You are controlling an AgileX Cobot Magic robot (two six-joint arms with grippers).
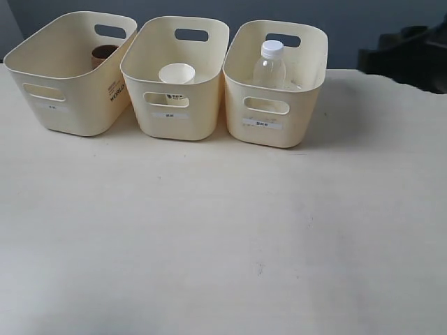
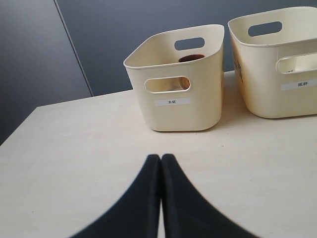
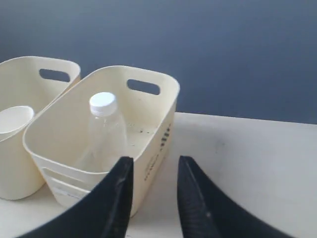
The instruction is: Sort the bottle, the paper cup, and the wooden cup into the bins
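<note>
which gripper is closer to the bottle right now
Right. The right gripper hangs open just outside the bin holding the bottle; the left gripper faces the bin with the wooden cup.

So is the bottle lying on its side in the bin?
No, the bottle stands upright in the right-hand bin, white cap on top.

setting: lab-style test bench | cues: bare pale table (image 1: 223, 244); plain dark-grey wall (image 3: 223, 49); 3 labelled bins (image 1: 174, 77)
</note>
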